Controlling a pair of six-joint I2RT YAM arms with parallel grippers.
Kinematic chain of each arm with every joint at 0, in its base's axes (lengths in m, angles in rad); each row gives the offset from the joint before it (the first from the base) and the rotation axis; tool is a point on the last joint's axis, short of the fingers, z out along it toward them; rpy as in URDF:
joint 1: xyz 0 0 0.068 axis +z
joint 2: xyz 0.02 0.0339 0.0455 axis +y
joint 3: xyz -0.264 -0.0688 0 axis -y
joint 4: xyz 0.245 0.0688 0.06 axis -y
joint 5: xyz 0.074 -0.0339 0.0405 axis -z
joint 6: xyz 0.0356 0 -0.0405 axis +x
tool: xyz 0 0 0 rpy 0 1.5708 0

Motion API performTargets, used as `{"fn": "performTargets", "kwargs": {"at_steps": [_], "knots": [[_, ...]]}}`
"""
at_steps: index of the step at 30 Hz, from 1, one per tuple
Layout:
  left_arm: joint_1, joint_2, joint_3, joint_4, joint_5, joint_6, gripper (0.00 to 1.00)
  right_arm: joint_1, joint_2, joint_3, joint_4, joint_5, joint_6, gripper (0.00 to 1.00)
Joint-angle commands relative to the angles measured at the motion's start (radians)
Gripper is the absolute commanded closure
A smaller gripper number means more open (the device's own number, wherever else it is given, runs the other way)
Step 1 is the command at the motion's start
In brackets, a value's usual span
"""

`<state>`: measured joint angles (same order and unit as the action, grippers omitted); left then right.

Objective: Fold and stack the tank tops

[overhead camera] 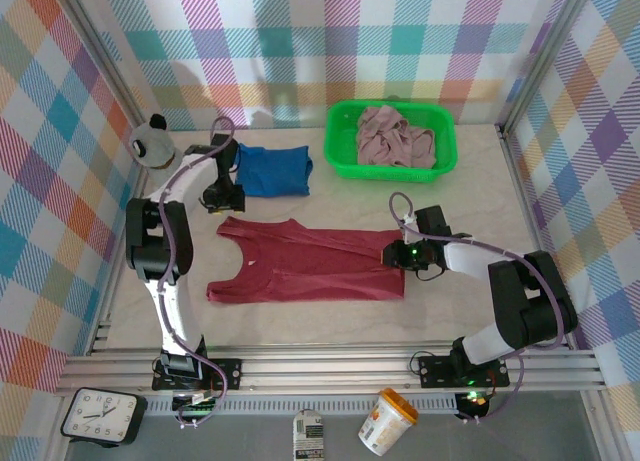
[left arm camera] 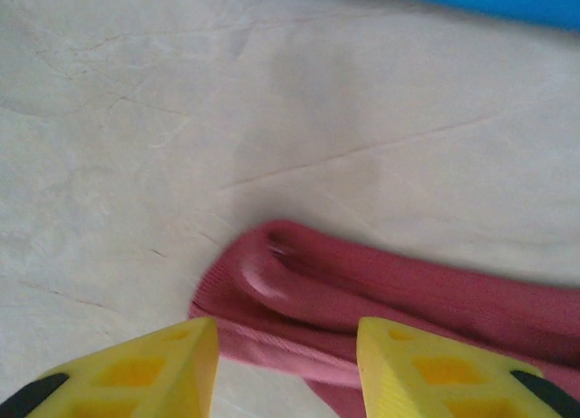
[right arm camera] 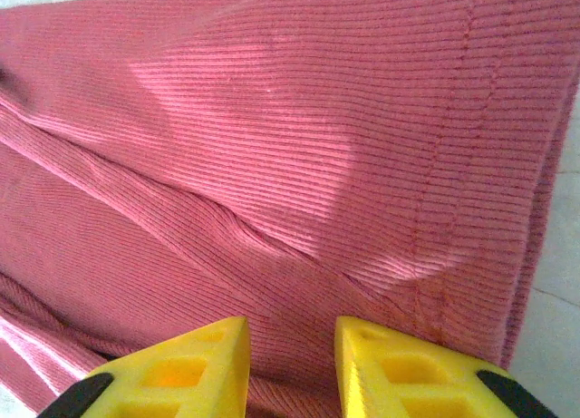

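Dark-red tank top (overhead camera: 305, 261) flat mid-table (overhead camera: 470, 301), straps toward 9 o'clock, hem toward 3. My left gripper (overhead camera: 222, 196) sits over strap loop at garment's 10 o'clock corner; fingers (left arm camera: 172, 368) spread apart, strap lying loose beneath, not pinched. My right gripper (overhead camera: 402, 253) at hem, 3 o'clock edge; narrow gap over ribbed cloth, can't tell if pinching. Blue tank top (overhead camera: 272, 169) folded at 11 o'clock. Pink tank top (overhead camera: 395, 141) bunched in green basket (overhead camera: 338, 146) at 1 o'clock.
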<state>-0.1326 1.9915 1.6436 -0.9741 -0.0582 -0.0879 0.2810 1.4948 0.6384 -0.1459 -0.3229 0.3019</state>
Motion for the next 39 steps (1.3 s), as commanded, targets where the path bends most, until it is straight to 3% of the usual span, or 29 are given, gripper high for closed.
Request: {"fn": "performTargets", "kwargs": {"at_steps": [1, 11, 25, 33, 37, 39], "knots": [[-0.073, -0.032, 0.073, -0.057, 0.145, -0.091, 0.54, 0.002, -0.018, -0.015, 0.012, -0.023, -0.019, 0.68], [-0.231, 0.159, 0.179, -0.030, 0.268, -0.178, 0.53, 0.003, -0.010, -0.015, 0.007, -0.018, -0.012, 0.68], [-0.246, 0.242, 0.171, 0.008, 0.296, -0.163, 0.57, 0.003, 0.004, -0.001, -0.009, -0.011, -0.014, 0.68], [-0.247, 0.226, 0.145, 0.034, 0.357, -0.161, 0.78, 0.003, 0.005, 0.000, -0.013, -0.011, -0.015, 0.68], [-0.247, 0.203, 0.133, 0.017, 0.348, -0.147, 1.00, 0.002, 0.005, 0.002, -0.017, -0.005, -0.013, 0.69], [-0.246, 0.170, 0.116, 0.014, 0.351, -0.147, 1.00, 0.003, 0.005, 0.003, -0.027, 0.007, -0.007, 0.69]]}}
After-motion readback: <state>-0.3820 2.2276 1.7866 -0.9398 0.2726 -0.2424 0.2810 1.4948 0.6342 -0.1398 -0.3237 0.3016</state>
